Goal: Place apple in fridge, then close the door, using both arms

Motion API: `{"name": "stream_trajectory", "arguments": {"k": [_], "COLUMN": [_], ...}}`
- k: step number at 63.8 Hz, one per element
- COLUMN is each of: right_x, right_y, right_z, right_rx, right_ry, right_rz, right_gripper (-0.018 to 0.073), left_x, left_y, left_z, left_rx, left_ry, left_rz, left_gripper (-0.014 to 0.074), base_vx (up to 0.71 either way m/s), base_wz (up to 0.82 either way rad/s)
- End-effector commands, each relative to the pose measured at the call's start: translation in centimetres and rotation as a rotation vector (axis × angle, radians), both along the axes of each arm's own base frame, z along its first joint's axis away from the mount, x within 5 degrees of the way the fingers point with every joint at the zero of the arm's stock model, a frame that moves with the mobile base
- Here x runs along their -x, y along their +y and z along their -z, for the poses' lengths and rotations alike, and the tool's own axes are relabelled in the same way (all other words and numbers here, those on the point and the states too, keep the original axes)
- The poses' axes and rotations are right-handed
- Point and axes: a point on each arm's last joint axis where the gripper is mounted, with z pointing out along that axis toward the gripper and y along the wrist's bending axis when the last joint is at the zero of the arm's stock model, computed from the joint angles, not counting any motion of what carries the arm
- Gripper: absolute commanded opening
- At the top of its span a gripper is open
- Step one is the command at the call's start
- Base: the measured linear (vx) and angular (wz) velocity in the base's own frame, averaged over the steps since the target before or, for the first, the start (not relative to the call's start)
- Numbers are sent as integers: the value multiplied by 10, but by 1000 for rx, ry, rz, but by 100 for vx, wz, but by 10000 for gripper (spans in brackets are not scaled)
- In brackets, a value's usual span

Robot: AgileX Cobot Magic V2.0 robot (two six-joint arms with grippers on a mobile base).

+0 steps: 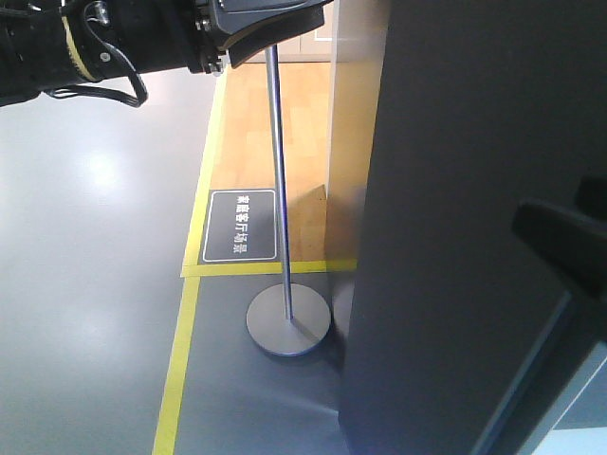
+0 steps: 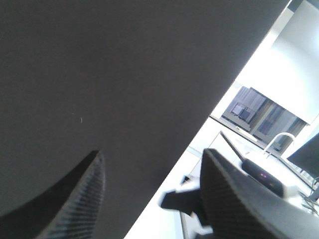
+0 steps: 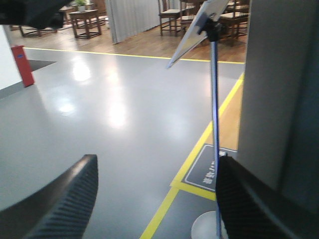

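Shiny grey floor [image 1: 95, 237] with yellow tape lines, wood flooring further back. Front view: a sign stand [image 1: 287, 327] on its round base, and the fridge [image 1: 455, 237] is a dark grey slab filling the right side. There's a black arm [image 1: 57, 47] with a yellow band at top left. Left wrist view: left gripper [image 2: 149, 199] spread wide, nothing in it, close against that dark fridge face. Right wrist view: right gripper [image 3: 157, 199] also spread and empty, over the floor, with the fridge along the right edge.

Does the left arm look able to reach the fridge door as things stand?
Likely yes: the left gripper, jaws apart, faces the dark grey door up close, with nothing between them.
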Motion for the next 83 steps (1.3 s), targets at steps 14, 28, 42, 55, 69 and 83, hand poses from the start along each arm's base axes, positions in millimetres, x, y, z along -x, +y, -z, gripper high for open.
{"name": "stream_trajectory", "arguments": {"k": [14, 28, 42, 55, 69, 83], "right_x": [-20, -24, -49, -90, -132, -189], "right_y": [-15, -29, -43, -54, -57, -54], "right_z": [-17, -25, -24, -24, -28, -29], "right_rx": [-38, -34, -5, 44, 62, 74], "right_ry": [-103, -197, -221, -218, -211, -186], "right_rz": [188, 349, 525, 661, 733, 736], "right_gripper": [500, 500, 500, 500, 498, 498], "left_x": [13, 11, 7, -2, -10, -13], "left_y": [4, 5, 5, 8, 10, 12], "left_z": [-27, -27, -27, -24, -19, -19], "left_rx": [88, 87, 85, 57, -8, -14], "left_ry": [-36, -33, -25, -20, -35, -32], "left_rz": [0, -17, -63, -163, -262, -302], "left_gripper": [417, 417, 417, 417, 417, 417], "base_vx": [0, 0, 0, 0, 0, 0], "base_wz": [0, 0, 0, 0, 0, 0]}}
